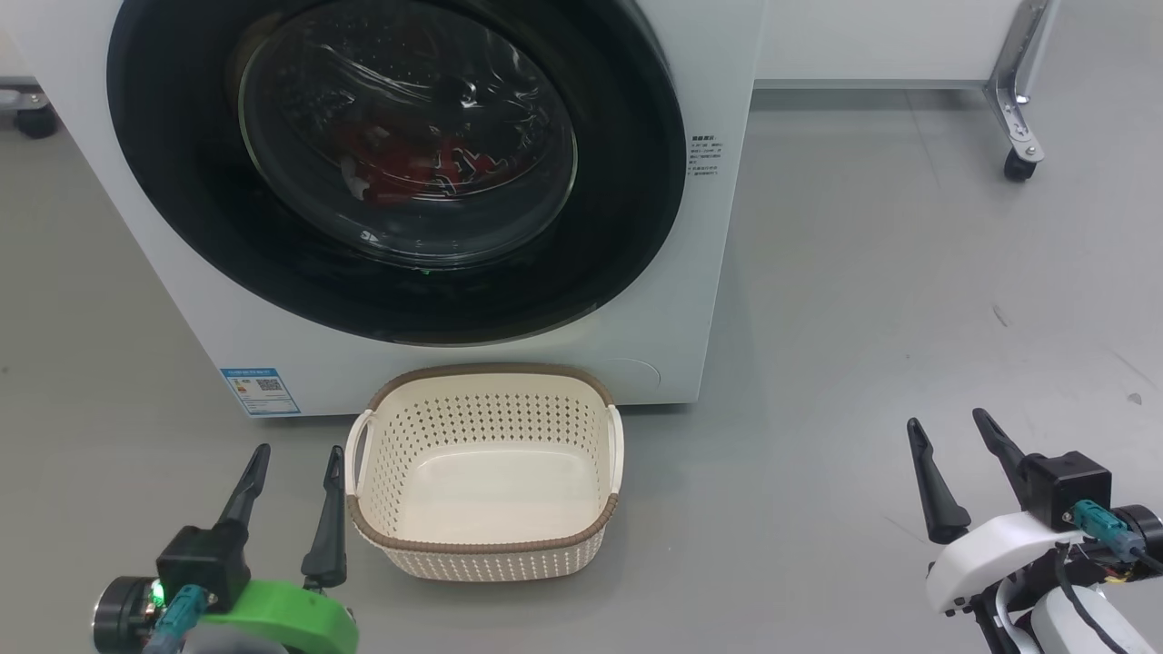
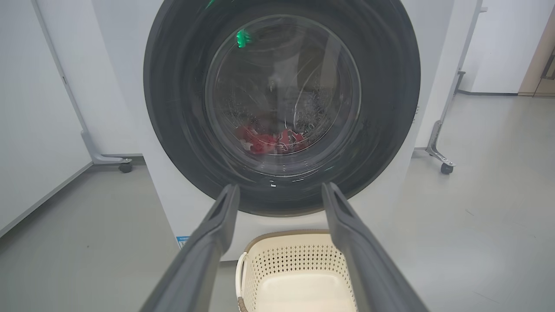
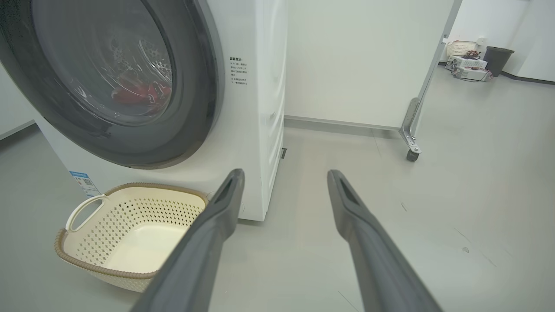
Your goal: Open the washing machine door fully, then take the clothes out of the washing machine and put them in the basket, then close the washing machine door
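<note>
The white washing machine (image 1: 718,300) stands ahead with its round black door (image 1: 182,209) closed flat against the front. Red clothes (image 1: 409,168) lie in the drum behind the glass, also seen as clothes (image 2: 271,141) and clothes (image 3: 138,93). An empty cream basket (image 1: 486,545) sits on the floor in front of the machine. My left gripper (image 1: 298,454) is open at the basket's left side, its fingers empty. My right gripper (image 1: 951,422) is open over bare floor at the right, well apart from the machine. The door (image 2: 173,108) fills the left wrist view; the basket (image 3: 108,273) shows in the right wrist view.
Grey floor (image 1: 909,272) spreads wide to the right of the machine. A white partition on a castor (image 1: 1018,168) stands behind at the right, another castor (image 2: 125,167) at the left. A bin and boxes (image 3: 472,65) sit far off.
</note>
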Tool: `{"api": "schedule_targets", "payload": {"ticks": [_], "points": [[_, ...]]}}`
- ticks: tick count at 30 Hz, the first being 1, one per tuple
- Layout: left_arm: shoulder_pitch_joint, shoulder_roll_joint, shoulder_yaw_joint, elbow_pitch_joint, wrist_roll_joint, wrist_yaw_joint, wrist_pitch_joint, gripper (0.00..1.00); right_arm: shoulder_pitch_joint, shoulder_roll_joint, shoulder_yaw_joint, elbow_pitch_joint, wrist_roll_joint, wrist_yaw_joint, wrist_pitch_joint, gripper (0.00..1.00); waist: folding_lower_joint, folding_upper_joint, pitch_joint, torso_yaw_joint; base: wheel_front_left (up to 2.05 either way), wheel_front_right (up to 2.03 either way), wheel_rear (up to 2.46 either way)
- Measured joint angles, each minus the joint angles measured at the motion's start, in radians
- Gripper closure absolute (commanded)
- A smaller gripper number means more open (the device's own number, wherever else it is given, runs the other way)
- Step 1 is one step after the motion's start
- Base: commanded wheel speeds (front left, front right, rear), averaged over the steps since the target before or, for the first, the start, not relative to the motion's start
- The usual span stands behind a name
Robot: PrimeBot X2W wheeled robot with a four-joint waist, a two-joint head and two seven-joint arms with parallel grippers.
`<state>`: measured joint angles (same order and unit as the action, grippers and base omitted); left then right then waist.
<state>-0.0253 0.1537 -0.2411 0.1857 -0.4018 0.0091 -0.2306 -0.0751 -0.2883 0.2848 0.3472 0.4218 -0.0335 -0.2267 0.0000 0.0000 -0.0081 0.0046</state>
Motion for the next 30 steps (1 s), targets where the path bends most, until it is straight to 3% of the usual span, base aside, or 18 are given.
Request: {"api": "schedule_targets", "payload": {"ticks": [7,30], "points": [[0.002,-0.009,-0.013,0.004,0.081,0.014,-0.019,0.00,-0.001,-0.006,0.018,0.013,-0.071,-0.015,-0.021,0.00,0.0000,0.0000,0.000,-0.001,0.00,0.00,0.00],[0.005,-0.034,0.022,0.050,0.076,0.022,-0.019,0.00,-0.009,0.015,-0.013,0.004,-0.064,-0.022,-0.021,0.00,0.0000,0.0000,0.000,-0.002,0.00,0.00,0.00]]}}
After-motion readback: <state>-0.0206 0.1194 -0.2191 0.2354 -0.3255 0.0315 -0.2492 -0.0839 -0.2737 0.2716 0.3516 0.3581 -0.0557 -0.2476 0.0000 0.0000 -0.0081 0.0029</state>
